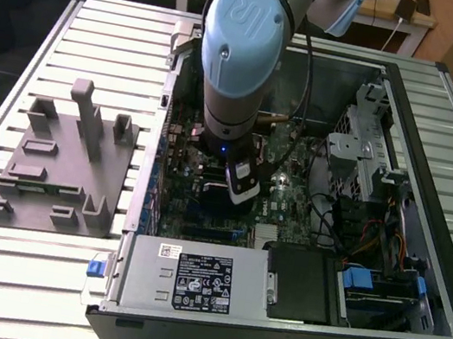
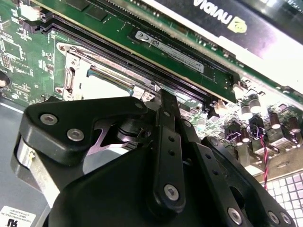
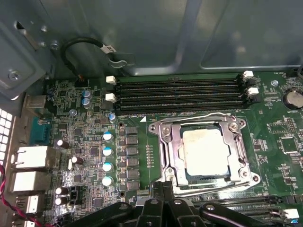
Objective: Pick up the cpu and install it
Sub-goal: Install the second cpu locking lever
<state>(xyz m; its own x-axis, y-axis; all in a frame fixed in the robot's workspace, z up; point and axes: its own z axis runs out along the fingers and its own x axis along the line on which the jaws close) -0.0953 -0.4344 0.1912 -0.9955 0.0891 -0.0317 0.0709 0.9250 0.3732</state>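
The cpu [image 3: 206,150], a flat square chip with a pale silver top, lies inside the motherboard socket, and the socket's metal frame [image 3: 163,142] surrounds it. My gripper [image 3: 162,185] hovers just beside the socket's edge, its fingers together with nothing between them. In the second wrist view the gripper [image 2: 163,101] points at the socket, where a corner of the cpu [image 2: 102,87] shows past the black linkage. In the exterior view the arm [image 1: 237,57] reaches down into the open computer case [image 1: 441,295] over the motherboard.
A grey fixture block [image 1: 61,162] lies on the slatted table at the exterior view's left. Memory slots [image 3: 180,94] run beside the socket, with capacitors [image 3: 108,158] close by. A power supply [image 1: 189,281] and a drive cage [image 1: 363,141] crowd the case.
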